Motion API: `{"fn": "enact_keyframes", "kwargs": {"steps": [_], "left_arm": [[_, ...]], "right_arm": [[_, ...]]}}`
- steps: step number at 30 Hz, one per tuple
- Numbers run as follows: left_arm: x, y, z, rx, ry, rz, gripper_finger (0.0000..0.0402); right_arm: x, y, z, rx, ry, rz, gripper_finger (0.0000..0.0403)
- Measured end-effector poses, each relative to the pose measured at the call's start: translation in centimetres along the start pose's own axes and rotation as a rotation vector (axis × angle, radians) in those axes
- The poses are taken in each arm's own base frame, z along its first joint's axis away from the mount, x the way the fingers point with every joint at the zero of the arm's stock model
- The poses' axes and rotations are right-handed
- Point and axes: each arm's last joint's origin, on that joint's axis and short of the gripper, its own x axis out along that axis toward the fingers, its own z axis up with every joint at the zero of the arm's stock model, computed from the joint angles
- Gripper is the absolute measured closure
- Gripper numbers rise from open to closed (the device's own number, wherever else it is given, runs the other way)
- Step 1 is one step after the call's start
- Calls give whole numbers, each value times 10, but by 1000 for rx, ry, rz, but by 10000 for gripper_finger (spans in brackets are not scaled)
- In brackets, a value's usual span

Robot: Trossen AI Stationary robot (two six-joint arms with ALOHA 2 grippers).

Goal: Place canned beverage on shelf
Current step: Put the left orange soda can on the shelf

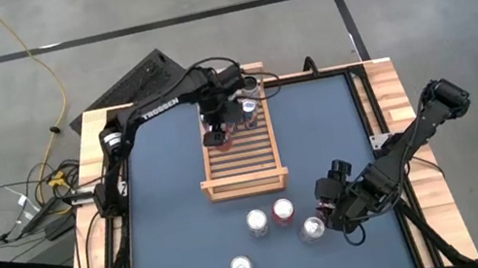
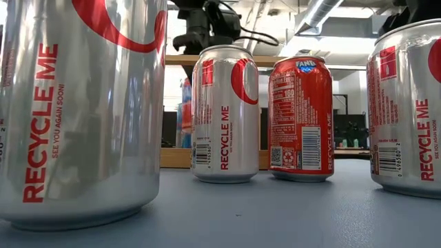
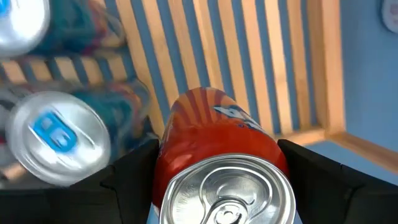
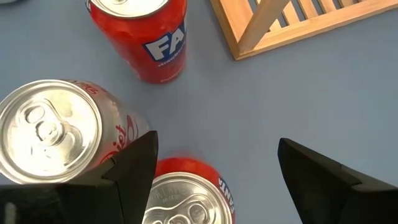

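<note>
Now, line by line:

Surface: a blue-grey table top (image 1: 174, 214) framed by light wooden boards, standing on a grey floor marked with dark seams.

Shelf (image 1: 241, 153): lies flat at the far middle of the table, slats running across, a raised rail at each short end.

Left gripper (image 1: 217, 130): over the far part of the shelf, its fingers clamped on either side of an orange can (image 3: 217, 149), which stands upright above the slats.

Cans on shelf: two blue-topped cans (image 3: 59, 134) sit just beside the orange can, near the far rail.

Right gripper (image 1: 328, 209): low over the near right of the table, jaws spread wide, a red can (image 4: 186, 196) between them with clear space on one side.

Loose cans: a silver can (image 1: 256, 222) and a red Fanta can (image 1: 282, 210) stand side by side in front of the shelf; another silver can (image 1: 242, 267) stands nearer the front edge; one more (image 1: 312, 229) is by the right gripper.

Room: a yellow cable (image 1: 42, 80) trails over the floor at left; ceiling ducts and bright lights show in the low view.
</note>
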Motion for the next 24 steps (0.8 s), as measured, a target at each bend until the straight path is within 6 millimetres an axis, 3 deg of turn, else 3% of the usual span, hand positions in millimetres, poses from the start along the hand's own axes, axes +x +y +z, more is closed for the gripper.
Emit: {"fn": "enact_keyframes", "kwargs": {"steps": [9,13,24], "left_arm": [[22,-13,-5,47,31,-71,121],[36,-15,-9,75,72,-2,121],[23,-28,-30,112,-34,79,121]], "right_arm": [[0,0,0,-5,-1,1,85],[0,0,0,-7,-2,1,85],[3,-3,6,23,-6,-5,85]]}}
